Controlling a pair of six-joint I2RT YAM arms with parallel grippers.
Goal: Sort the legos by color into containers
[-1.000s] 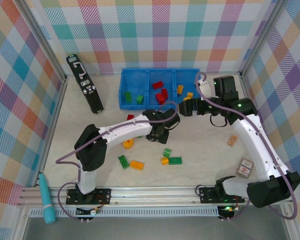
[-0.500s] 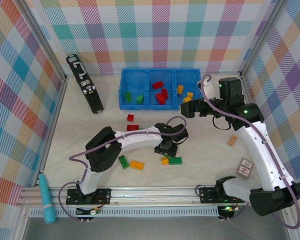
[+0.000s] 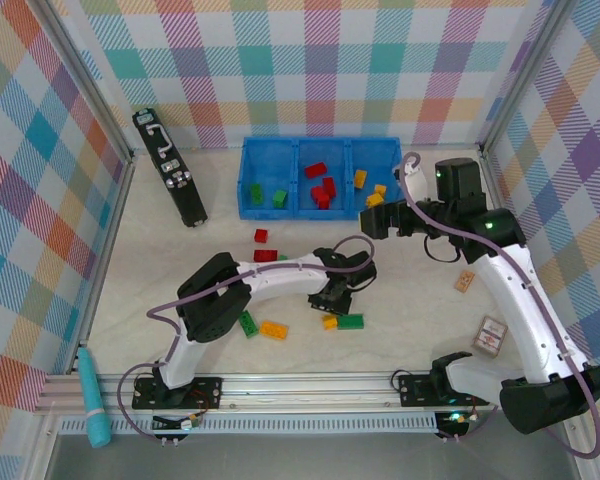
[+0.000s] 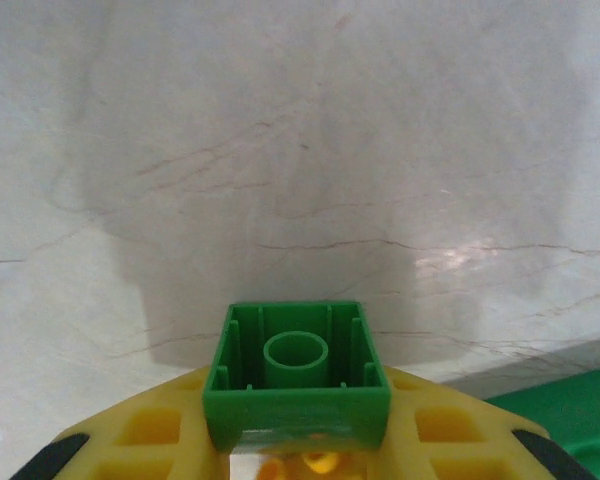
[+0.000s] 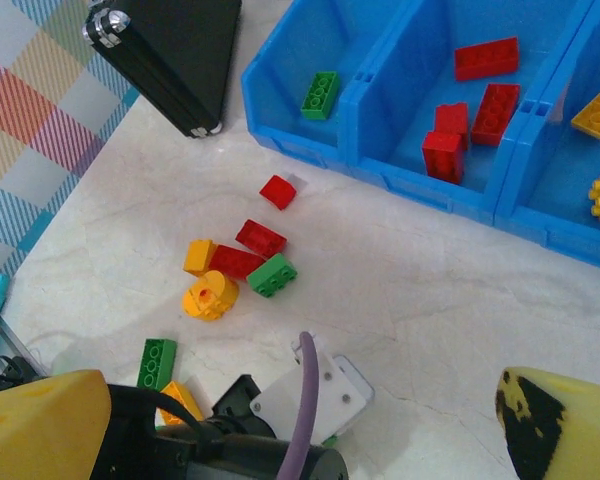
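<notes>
Seen from above, the left pincer (image 3: 338, 296) sits low over the counter (image 3: 160, 240) among the loose legos (image 3: 274, 329); we cannot tell its state from here. The right pincer (image 3: 373, 213) hovers near the right end of the containers (image 3: 270, 146), whose compartments hold green, red and yellow bricks from left to right.

In the left wrist view, the left pincer (image 4: 298, 445) is clenched on a green brick (image 4: 298, 385). The brick's hollow underside faces us, and it is caught between the yellow fingers (image 4: 150, 432). The hold looks shallow to us, so the brick could twist or slip out on the way to the green compartment.

In the right wrist view, the right pincer (image 5: 302, 400) is released, spread wide and holding nothing. We judge that the two arms could collide if both head for the containers together.
</notes>
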